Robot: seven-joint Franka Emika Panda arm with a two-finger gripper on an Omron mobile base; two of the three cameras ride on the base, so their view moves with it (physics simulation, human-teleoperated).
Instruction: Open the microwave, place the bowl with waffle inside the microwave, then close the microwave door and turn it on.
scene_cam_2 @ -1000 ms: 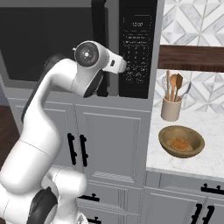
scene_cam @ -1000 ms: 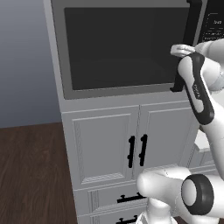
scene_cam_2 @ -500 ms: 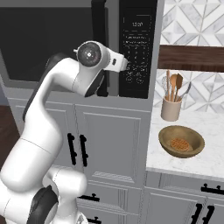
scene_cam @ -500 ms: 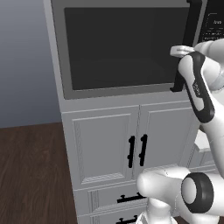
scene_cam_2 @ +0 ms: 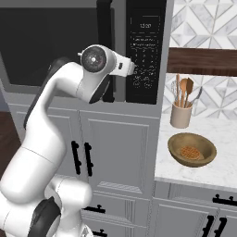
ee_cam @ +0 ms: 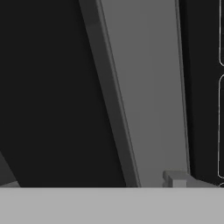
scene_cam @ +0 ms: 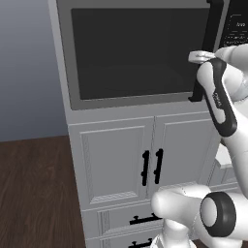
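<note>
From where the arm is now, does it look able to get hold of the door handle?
Probably yes. The hand is right at the handle on the closed microwave door, nothing stands between them, and the jaws are wide open. Whether they already straddle the bar cannot be made out.

Flat, even rendered light with no clear source; both base views are bright and sharp edge to edge, without glare or bending. The microwave door (scene_cam: pixel 135 53) glass stays dull, showing no reflection. Soft shade lies inside the bowl (scene_cam_2: pixel 192 149). The hand view is dim, coarse and blurry up close
</note>
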